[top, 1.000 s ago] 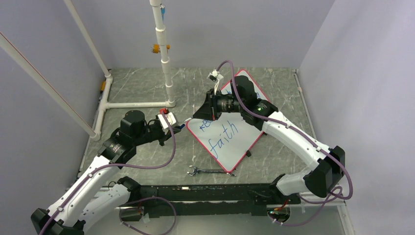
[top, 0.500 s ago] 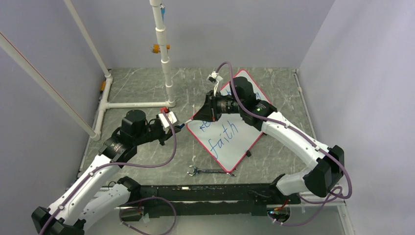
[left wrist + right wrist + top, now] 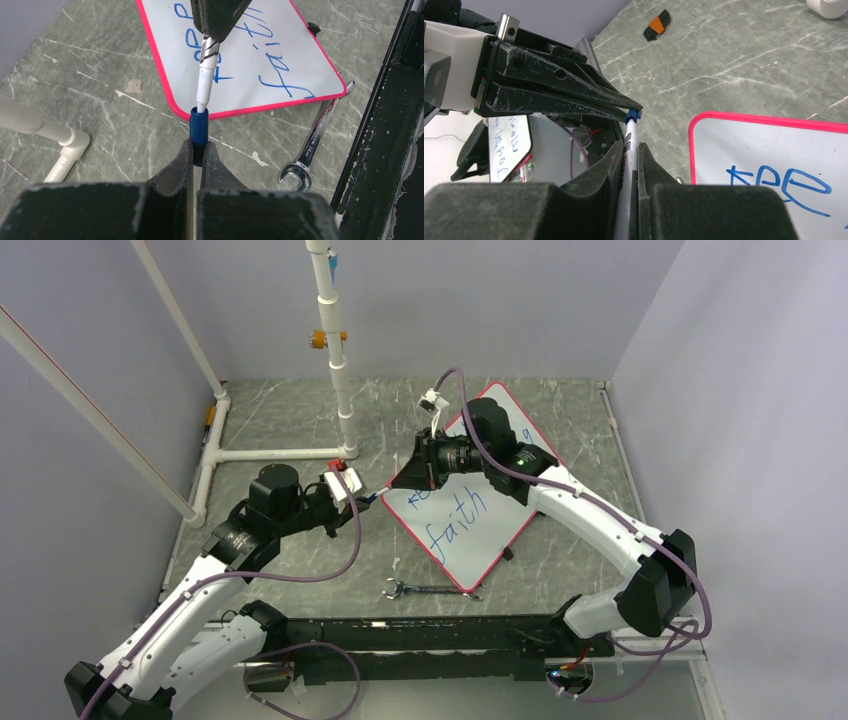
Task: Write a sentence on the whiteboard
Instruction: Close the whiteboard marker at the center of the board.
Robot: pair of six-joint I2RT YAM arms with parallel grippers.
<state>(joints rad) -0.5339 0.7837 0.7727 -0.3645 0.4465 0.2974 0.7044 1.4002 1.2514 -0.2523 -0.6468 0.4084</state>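
Note:
The whiteboard (image 3: 497, 528) lies tilted on the table with its red-pink rim showing, also in the left wrist view (image 3: 305, 47) and the right wrist view (image 3: 769, 150). The sentence (image 3: 455, 521) is blue handwriting; "faith" (image 3: 274, 55) reads plainly, and the line above (image 3: 780, 183) is partly hidden by my right arm. My right gripper (image 3: 402, 478) (image 3: 631, 148) is shut on a white marker (image 3: 204, 84) just off the board's left corner. The marker's tip sits in a blue cap (image 3: 199, 125) (image 3: 632, 116), on which my left gripper (image 3: 371, 497) (image 3: 198, 148) is shut.
A steel wrench (image 3: 430, 590) (image 3: 314, 142) lies below the board's lower corner. A white pipe frame (image 3: 340, 380) stands at the back left. An orange-and-black hex key set (image 3: 657, 25) lies far off on the table. A black rail (image 3: 420, 635) runs along the near edge.
My right gripper has moved down a little with the marker, its tip in the cap in the left gripper. The left arm has stayed still.

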